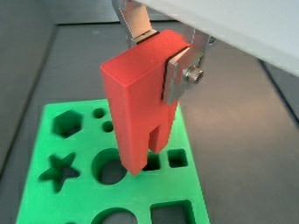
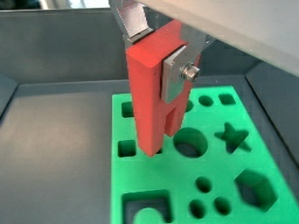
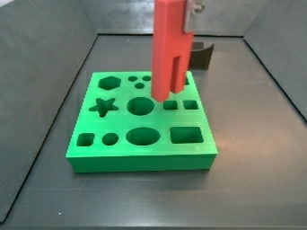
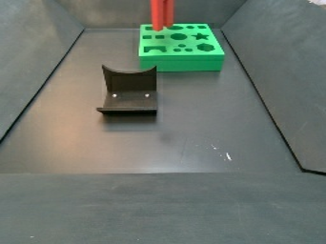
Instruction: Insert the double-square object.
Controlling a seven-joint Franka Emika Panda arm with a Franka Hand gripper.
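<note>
Side view: hand (image 3: pixel 180 7) cropped at frame top, clamped on double-square object (image 3: pixel 170 49) above green board (image 3: pixel 142 126).

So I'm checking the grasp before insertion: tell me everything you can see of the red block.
The red block is a tall, matte, plastic-looking piece, solid at the top and forked below into two long square prongs. It hangs upright, clamped near its top between the silver fingers of the gripper. Its prong tips hover just above the green board, near the pair of small square holes; whether they have entered is unclear. Nothing else touches it. In a side view only its lower part shows.
</note>
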